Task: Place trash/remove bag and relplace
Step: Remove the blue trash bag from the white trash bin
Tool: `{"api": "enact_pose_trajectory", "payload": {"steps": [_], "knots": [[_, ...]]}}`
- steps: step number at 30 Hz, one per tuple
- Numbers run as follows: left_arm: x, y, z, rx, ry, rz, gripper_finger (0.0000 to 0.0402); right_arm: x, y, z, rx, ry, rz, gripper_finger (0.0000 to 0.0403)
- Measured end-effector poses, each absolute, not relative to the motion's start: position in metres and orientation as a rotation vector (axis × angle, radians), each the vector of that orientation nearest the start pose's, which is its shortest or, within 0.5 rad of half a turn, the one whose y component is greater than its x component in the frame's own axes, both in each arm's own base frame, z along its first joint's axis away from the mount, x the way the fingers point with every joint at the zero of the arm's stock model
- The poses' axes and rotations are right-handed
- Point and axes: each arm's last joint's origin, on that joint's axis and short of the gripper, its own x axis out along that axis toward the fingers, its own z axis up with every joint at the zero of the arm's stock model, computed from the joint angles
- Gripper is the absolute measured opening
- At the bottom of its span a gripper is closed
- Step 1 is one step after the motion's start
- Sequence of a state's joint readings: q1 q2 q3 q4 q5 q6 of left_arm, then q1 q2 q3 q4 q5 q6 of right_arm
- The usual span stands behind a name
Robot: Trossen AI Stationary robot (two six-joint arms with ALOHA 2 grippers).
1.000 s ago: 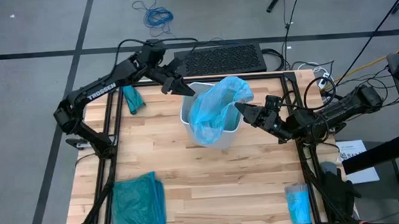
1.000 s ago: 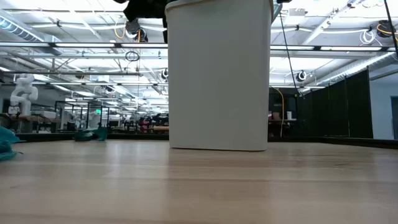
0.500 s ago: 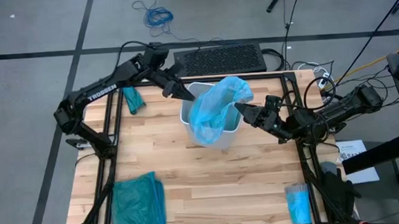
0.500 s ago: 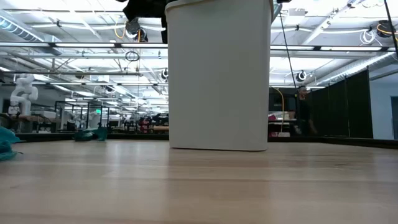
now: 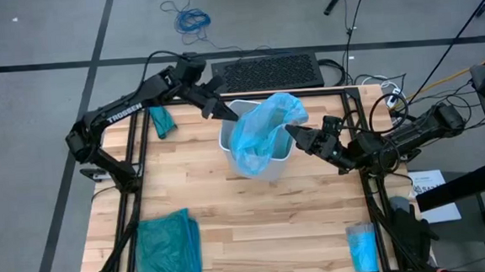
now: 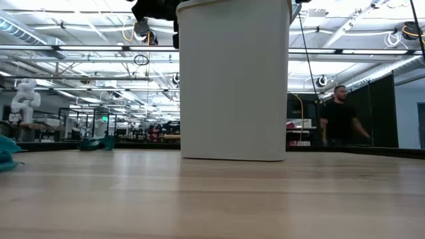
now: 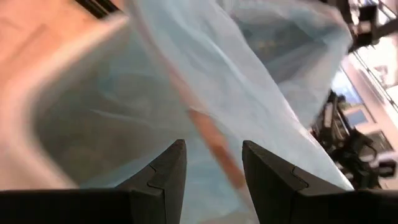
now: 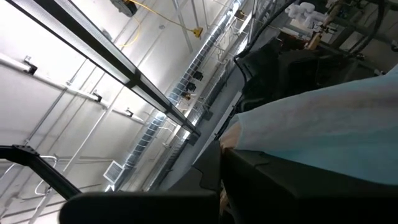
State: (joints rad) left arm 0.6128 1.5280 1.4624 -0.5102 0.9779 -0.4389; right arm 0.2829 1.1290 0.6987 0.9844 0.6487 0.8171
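High view: pale blue bag (image 5: 263, 130) bunched over white bin (image 5: 279, 162) at table centre; right gripper (image 5: 296, 135) at 3 o'clock, clamped on bag. Left wrist view: left gripper (image 7: 212, 167) half-open, empty, over rim. Step: seating liner; next, spread its mouth

Bin (image 6: 234, 79) top cut off in low view; bag (image 5: 263, 130) hides its contents

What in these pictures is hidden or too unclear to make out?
- Inside the white bin: the high view is covered by the blue bag; the low view shows only its wall.
- Left gripper: the left wrist view is too blurred to show whether it touches the bag.
- Any trash: not visible.
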Motion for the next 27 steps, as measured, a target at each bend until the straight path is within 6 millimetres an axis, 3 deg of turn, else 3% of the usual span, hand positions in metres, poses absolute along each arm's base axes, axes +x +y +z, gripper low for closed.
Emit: {"api": "enact_pose_trajectory", "payload": {"steps": [9, 27], "knots": [[0.292, 0.170, 0.352, -0.904, 0.527, -0.387, 0.0152, 0.228, 0.048, 0.342, 1.043, -0.627, -0.133, 0.0000], [0.295, 0.176, 0.365, -0.906, 0.442, -0.487, 0.0145, 0.227, 0.048, 0.343, 1.026, -0.629, -0.138, 0.0000]]}}
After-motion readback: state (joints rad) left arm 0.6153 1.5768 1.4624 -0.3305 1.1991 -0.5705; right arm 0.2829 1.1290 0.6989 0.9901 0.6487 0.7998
